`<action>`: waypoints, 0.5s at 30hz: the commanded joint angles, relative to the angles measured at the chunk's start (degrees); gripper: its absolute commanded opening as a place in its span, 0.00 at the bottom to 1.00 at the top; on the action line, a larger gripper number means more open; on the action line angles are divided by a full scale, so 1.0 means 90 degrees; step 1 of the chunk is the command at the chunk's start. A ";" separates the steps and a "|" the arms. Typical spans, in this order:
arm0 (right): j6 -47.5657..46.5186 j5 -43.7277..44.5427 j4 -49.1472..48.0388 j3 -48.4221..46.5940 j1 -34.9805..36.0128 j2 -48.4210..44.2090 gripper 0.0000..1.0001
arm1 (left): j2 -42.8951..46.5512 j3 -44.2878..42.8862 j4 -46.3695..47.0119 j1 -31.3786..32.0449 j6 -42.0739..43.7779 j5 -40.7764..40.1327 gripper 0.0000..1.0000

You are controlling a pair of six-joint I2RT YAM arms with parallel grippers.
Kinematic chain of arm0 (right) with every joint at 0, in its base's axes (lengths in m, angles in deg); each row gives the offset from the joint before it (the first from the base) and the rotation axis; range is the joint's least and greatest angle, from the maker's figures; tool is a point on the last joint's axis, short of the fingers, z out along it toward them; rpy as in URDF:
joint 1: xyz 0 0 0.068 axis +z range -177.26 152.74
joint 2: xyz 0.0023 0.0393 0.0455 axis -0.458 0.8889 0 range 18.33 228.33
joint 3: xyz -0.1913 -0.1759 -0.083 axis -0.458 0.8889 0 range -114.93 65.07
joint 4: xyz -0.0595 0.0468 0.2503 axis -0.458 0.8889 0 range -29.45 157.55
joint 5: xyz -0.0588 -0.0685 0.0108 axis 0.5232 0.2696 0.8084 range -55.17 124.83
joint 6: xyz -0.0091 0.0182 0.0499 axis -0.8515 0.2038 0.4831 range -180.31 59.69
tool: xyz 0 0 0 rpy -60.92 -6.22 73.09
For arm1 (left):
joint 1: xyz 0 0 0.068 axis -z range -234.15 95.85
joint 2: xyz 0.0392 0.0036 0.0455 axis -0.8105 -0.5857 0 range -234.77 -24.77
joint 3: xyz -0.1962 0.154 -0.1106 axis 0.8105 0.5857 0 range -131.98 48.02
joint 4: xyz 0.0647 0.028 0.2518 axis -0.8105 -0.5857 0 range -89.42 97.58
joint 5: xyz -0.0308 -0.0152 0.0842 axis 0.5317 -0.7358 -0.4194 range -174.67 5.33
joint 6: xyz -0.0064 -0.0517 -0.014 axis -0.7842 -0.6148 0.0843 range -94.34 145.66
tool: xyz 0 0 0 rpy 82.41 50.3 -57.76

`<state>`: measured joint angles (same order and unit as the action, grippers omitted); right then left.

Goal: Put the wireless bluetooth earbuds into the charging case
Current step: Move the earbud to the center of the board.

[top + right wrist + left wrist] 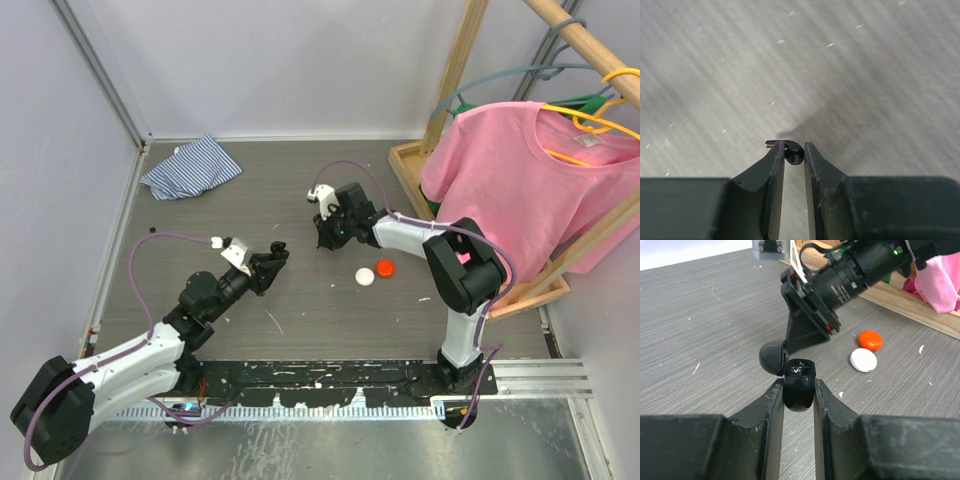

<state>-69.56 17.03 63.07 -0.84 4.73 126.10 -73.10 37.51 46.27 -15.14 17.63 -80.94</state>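
While the left tool (799, 386) pinches a glossy black case (800, 372), the right tool (794, 146) clamps a tiny earbud (793, 155).

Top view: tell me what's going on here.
The left gripper holds a small black plastic charging case, lid flipped open. The right gripper pinches a tiny black earbud, not yet in the case. A round white case and a round orange-red one lie on the grey table nearby.
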 commanded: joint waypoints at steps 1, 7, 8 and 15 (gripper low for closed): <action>-0.0536 -0.0070 0.0359 0.0286 0.0322 -0.0531 0.19 | 0.0110 -0.0069 0.0378 0.0020 0.0137 -0.0222 0.00; -0.0839 0.0064 0.0762 0.0495 0.0620 -0.0723 0.21 | 0.0155 -0.0026 0.0409 0.0014 0.0141 -0.0410 0.00; -0.0879 0.0059 0.0809 0.0543 0.0667 -0.0763 0.22 | 0.0168 -0.0016 0.0415 0.0018 0.0141 -0.0440 0.00; -0.1125 0.0116 0.1049 0.0785 0.0735 -0.0886 0.25 | 0.0204 0.0022 0.0443 0.0017 0.0131 -0.0604 0.00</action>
<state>-77.34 17.34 71.27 5.47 10.98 121.18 -72.38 37.67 46.34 -15.14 17.65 -84.44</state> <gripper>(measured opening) 0.260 0.259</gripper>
